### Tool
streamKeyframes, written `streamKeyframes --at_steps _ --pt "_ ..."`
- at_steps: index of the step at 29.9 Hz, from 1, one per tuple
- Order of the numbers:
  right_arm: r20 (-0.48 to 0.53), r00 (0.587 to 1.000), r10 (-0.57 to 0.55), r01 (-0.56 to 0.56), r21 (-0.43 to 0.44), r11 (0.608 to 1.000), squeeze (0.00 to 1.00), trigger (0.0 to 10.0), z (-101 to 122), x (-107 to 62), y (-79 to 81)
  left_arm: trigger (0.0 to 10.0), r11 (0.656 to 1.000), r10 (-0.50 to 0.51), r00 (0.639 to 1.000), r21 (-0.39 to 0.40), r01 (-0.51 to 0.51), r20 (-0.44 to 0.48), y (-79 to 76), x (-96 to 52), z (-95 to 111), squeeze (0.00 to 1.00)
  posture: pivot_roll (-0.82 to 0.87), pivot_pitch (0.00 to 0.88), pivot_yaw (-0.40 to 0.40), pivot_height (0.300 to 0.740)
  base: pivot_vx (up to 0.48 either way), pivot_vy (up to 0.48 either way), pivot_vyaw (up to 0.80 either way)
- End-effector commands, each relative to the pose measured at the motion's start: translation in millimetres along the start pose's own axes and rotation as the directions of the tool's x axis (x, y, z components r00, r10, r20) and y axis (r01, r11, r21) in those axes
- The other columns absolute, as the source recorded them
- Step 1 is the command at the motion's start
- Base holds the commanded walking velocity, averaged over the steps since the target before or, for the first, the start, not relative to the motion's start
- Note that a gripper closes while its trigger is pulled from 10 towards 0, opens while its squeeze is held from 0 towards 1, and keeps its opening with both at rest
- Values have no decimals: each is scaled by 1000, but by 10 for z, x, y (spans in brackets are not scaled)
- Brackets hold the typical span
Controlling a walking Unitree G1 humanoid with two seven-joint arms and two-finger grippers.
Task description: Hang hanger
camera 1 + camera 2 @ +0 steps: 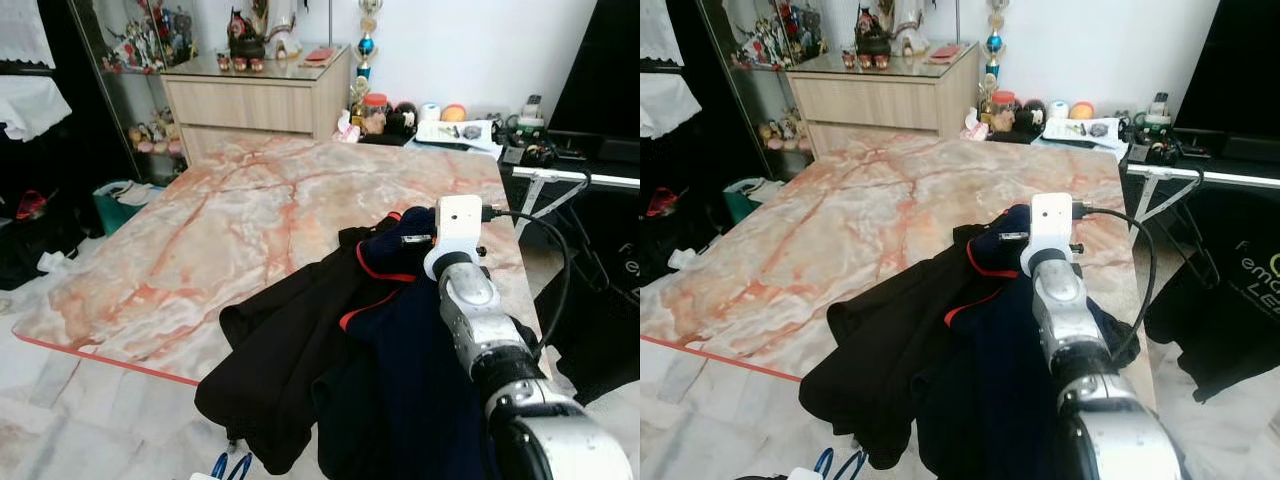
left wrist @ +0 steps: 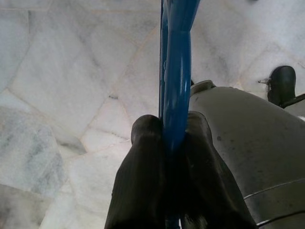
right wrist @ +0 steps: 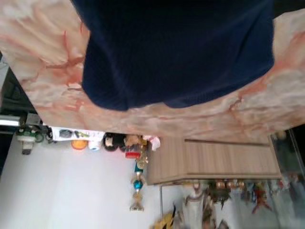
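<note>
The left gripper (image 2: 174, 143) is clenching a blue hanger (image 2: 177, 81) below the table (image 1: 230, 230); the right gripper (image 1: 415, 240) is reaching over the clothes (image 1: 330, 350) on it, fingers hidden.

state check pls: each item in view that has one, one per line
blue hanger: clamped in the left hand, held low over the floor, nothing on it
navy garment: crumpled on the marble table, partly over the edge
black garment: heaped beside it, draped over the table's near edge
right hand: over the navy garment, fingers hidden
</note>
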State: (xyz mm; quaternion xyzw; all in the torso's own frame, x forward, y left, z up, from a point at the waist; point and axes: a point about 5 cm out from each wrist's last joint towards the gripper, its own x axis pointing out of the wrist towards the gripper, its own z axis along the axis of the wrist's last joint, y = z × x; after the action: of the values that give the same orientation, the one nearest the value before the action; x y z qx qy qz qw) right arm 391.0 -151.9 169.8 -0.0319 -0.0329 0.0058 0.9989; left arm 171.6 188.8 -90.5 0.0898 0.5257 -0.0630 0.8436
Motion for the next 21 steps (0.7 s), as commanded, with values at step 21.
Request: streamKeyframes --at_steps 21 --pt "-40 994 -106 109 64 992 1000 10000 -41 -642 -104 10000 1000 -2 1000 25 2 -9 17 -4 -25 0 30 14 39 740 0 0 0"
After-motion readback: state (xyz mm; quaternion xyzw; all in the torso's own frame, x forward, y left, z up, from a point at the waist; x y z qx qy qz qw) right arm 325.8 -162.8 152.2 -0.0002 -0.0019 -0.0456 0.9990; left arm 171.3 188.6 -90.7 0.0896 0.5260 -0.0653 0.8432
